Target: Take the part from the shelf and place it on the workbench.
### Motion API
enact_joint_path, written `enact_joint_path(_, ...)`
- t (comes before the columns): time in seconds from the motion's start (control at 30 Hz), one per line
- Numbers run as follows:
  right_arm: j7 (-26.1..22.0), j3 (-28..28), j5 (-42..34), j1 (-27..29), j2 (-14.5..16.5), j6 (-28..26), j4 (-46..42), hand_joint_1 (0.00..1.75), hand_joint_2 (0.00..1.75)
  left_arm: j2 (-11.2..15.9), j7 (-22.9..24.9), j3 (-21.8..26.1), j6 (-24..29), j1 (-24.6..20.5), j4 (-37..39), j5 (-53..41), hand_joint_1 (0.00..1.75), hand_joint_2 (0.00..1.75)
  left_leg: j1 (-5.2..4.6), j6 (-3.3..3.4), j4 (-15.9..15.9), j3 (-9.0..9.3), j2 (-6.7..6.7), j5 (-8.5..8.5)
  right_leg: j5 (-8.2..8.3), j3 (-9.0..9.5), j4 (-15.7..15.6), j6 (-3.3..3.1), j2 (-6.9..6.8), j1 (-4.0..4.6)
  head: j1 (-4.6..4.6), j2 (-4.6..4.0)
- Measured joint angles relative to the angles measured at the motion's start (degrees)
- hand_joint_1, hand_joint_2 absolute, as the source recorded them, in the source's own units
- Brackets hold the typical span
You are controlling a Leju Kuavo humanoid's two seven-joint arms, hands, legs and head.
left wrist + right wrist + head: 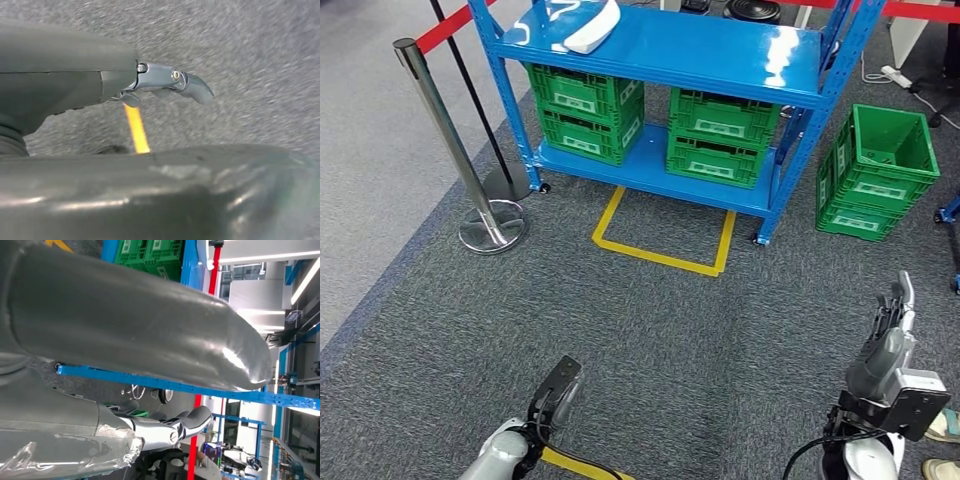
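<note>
On the shelf (pixel 682 45) top, white part (pixel 593 27) lies well beyond both hands: left hand (pixel 560 390), right hand (pixel 887 335), fingers released, holding nothing; a premature reach risks missing it.

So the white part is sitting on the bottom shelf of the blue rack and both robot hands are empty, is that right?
Not quite. The white part lies on the upper shelf of the blue rack, as the head view shows; the bottom shelf holds green crates. The rest stands: the left hand and right hand hold nothing.
</note>
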Motion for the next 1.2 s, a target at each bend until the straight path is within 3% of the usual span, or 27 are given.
enact_joint_path(0.07,-0.2,0.2,-0.1,-0.1,0.0,0.6,0.1,0.00,0.00,0.0,-0.6,0.0,-0.6,-0.1,0.0,0.2,0.00,0.00,0.09,0.74,-1.0,0.50,0.36,0.43,0.21,0.05,-0.5,0.60,-0.03,-0.06,-0.01,0.00)
enact_joint_path(0.13,-0.4,0.4,-0.1,-0.3,0.0,1.0,0.1,0.00,0.00,-0.1,-0.5,0.0,-1.2,-0.3,0.0,0.3,0.00,0.00,0.37,1.34,-2.5,1.41,1.15,1.08,-1.03,-0.99,1.3,1.08,-1.53,0.00,0.24,0.00)
enact_joint_path(0.23,-0.5,0.9,-0.1,-0.6,0.0,1.2,0.4,0.00,0.00,0.0,-0.4,0.0,-1.7,-0.3,0.0,0.3,0.00,0.00,0.55,1.37,-3.0,1.84,2.70,1.08,-5.80,-6.04,11.4,1.73,-3.74,-0.48,0.45,0.00)
enact_joint_path(0.27,-0.5,1.0,-0.1,-0.5,0.0,1.2,0.5,0.00,0.00,0.0,-0.3,0.0,-1.7,-0.3,0.0,0.3,0.00,0.00,0.65,1.21,-3.0,1.87,3.26,0.94,-6.46,-7.37,14.0,2.06,-3.97,-0.75,0.44,0.00)
enact_joint_path(0.3,-0.5,1.0,-0.1,-0.5,0.0,1.2,0.5,0.00,0.00,0.0,-0.3,0.0,-1.6,-0.3,0.0,0.3,0.00,0.00,0.84,0.92,-2.9,1.94,3.82,0.77,-5.92,-7.55,14.2,2.42,-4.15,-1.00,0.43,0.00)
enact_joint_path(0.33,-0.5,1.0,-0.1,-0.5,0.0,1.2,0.6,0.00,0.00,0.0,-0.3,0.0,-1.5,-0.3,0.0,0.3,0.00,0.00,1.12,0.48,-2.7,2.04,4.24,0.53,-4.43,-6.56,12.2,2.85,-4.41,-1.29,0.44,0.00)
enact_joint_path(0.4,-0.5,1.1,-0.1,-0.6,0.0,1.2,0.7,0.00,0.00,0.1,-0.2,0.0,-1.2,-0.4,0.0,0.4,0.00,0.00,1.68,-0.83,-1.8,2.10,4.87,-0.23,-1.36,-2.72,5.3,3.93,-5.11,-1.87,0.54,0.00)
enact_joint_path(0.43,-0.5,1.2,-0.1,-0.7,0.0,1.2,0.8,0.00,0.00,0.1,-0.2,0.0,-1.1,-0.5,0.0,0.4,0.00,0.00,1.75,-1.52,-1.1,1.98,5.02,-0.65,-0.70,-1.27,2.8,3.97,-5.23,-2.08,0.60,0.00)
enact_joint_path(0.5,-0.5,1.3,-0.1,-0.6,0.0,1.3,1.0,0.00,0.00,0.2,-0.2,0.0,-1.1,-0.7,0.0,0.4,0.00,0.00,1.58,-2.37,-0.4,1.76,5.21,-0.99,-1.10,-0.59,1.8,3.04,-4.99,-2.12,0.49,0.00)
enact_joint_path(0.57,-0.5,1.4,-0.1,-0.5,-0.1,1.5,1.1,0.00,0.00,0.1,-0.2,-0.1,-1.1,-0.7,0.0,0.5,0.00,0.00,1.65,-2.72,-0.3,1.81,5.13,-1.05,-1.20,-0.90,2.2,1.69,-4.56,-2.04,0.23,0.00)
enact_joint_path(0.63,-0.7,1.5,-0.1,-0.6,-0.1,2.2,1.2,0.00,0.00,0.1,-0.2,-0.1,-1.1,-0.8,0.0,0.5,0.00,0.00,1.89,-2.94,1.5,1.05,4.10,-2.64,-1.24,-0.99,2.3,0.80,-4.00,-1.92,0.15,0.00)
enact_joint_path(0.73,-1.1,2.1,-0.4,-0.8,-0.1,4.1,1.3,0.00,0.00,0.0,-0.2,-0.1,-1.2,-0.6,0.0,0.6,0.00,0.00,1.62,-2.72,12.0,-3.83,2.21,-7.86,-1.18,-1.01,2.2,-0.08,-3.13,-1.72,-0.15,0.00)
enact_joint_path(0.77,-1.2,2.3,-0.6,-0.8,-0.1,4.4,1.3,0.00,0.00,0.0,-0.2,-0.1,-1.2,-0.6,0.0,0.6,0.00,0.00,1.46,-2.51,15.3,-5.50,1.93,-8.78,-1.18,-1.01,2.2,-0.23,-2.78,-1.59,-0.23,0.00)
enact_joint_path(0.8,-1.2,2.4,-0.7,-0.7,-0.1,4.4,1.3,0.00,0.00,0.0,-0.2,-0.1,-1.2,-0.5,0.0,0.6,0.00,0.00,1.29,-2.21,16.5,-6.35,1.76,-8.52,-1.20,-0.99,2.2,-0.31,-2.44,-1.47,-0.23,0.00)
enact_joint_path(0.87,-1.2,2.4,-0.8,-0.8,-0.1,4.1,1.4,0.00,0.00,0.0,-0.1,-0.1,-1.1,-0.6,0.0,0.8,0.00,0.00,0.90,-1.35,12.9,-5.22,1.47,-5.12,-1.21,-0.89,2.2,-0.33,-1.67,-1.33,-0.23,0.00)
enact_joint_path(0.93,-1.2,2.5,-0.7,-0.8,-0.1,3.8,1.4,0.00,0.00,0.0,-0.1,-0.1,-1.1,-0.6,0.0,0.8,0.00,0.00,0.58,-0.55,5.6,-2.05,0.83,-1.61,-1.25,-0.91,2.2,-0.19,-1.10,-1.18,-0.24,0.00)
enact_joint_path(0.97,-1.2,2.6,-0.6,-0.9,-0.1,3.6,1.4,0.00,0.00,0.0,-0.1,-0.1,-1.0,-0.6,0.0,0.9,0.00,0.00,0.56,-0.70,2.8,-0.90,0.57,-0.84,-1.30,-1.03,2.3,-0.09,-0.93,-1.03,-0.21,0.00)
enact_joint_path(1.07,-1.2,2.6,0.0,-0.8,-0.1,3.3,1.4,0.00,0.00,-0.1,-0.1,-0.1,-0.8,-0.6,0.0,0.9,0.00,0.00,0.60,-1.91,0.6,-0.19,0.31,-0.82,-1.21,-1.23,2.1,-0.54,-0.92,-0.79,-0.10,0.00)
enact_joint_path(1.1,-1.2,2.6,0.1,-0.8,-0.1,3.3,1.5,0.00,0.00,-0.1,-0.1,-0.1,-0.8,-0.6,0.0,0.9,0.00,0.00,0.54,-1.87,0.6,-0.22,0.25,-0.79,-1.09,-1.09,1.9,-0.67,-0.99,-0.82,-0.10,0.00)
enact_joint_path(1.2,-1.2,2.7,0.1,-0.9,-0.1,3.2,1.6,0.00,0.00,-0.1,0.0,-0.1,-0.8,-0.6,0.0,0.9,0.00,0.00,0.46,-1.30,0.6,-0.25,0.16,-0.67,-0.68,-0.65,1.1,-0.16,-1.09,-0.85,-0.11,0.00)
